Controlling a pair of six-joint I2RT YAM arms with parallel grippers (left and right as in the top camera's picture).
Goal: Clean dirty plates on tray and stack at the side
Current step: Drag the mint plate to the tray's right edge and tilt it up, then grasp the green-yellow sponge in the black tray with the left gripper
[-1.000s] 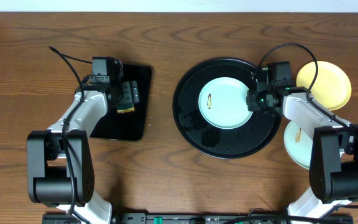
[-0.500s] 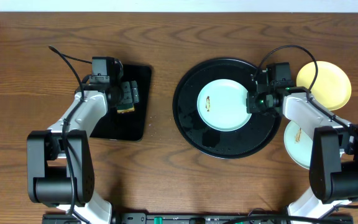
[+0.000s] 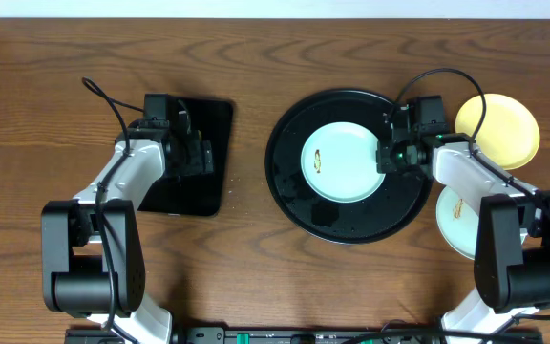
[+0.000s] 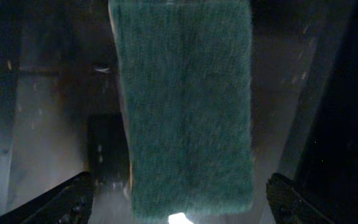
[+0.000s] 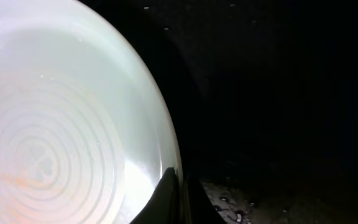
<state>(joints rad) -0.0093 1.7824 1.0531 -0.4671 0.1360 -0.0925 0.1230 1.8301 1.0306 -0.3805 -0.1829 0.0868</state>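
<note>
1. The right fingers [image 5: 176,200] are pressed together, their dark tips touching the rim of the pale mint plate [image 5: 61,124]. From overhead, these fingers [image 3: 387,153] meet that plate at its 3 o'clock edge.
2. That mint plate [image 3: 340,162] lies flat on the round black tray [image 3: 351,222], close to the middle and slightly toward 9 o'clock. It has a small brownish smear [image 3: 319,161] on its 9 o'clock half.
3. In the right wrist view, the glossy tray floor [image 5: 278,93] beside the plate is speckled with small droplets.
4. The left fingers [image 4: 64,200] stand wide apart, one tip at each lower corner of the left wrist view, gripping nothing.
5. Between them lies a green scouring sponge [image 4: 188,106], with a thin yellow edge showing along one long side. I cannot tell whether either tip touches it.
6. From overhead, the left fingers [image 3: 199,156] hang over the rectangular black tray [image 3: 199,194], which lies on the desk at 9 o'clock from the round tray, apart from it.
7. A pale yellow plate [image 3: 504,124] sits on the wooden desk [image 3: 256,48] at 2 o'clock from the round tray, just outside its rim.
8. A second mint-white plate [image 3: 454,229] with a brown smear [image 3: 459,208] lies at the tray's 4 o'clock, partly hidden by the right arm.
</note>
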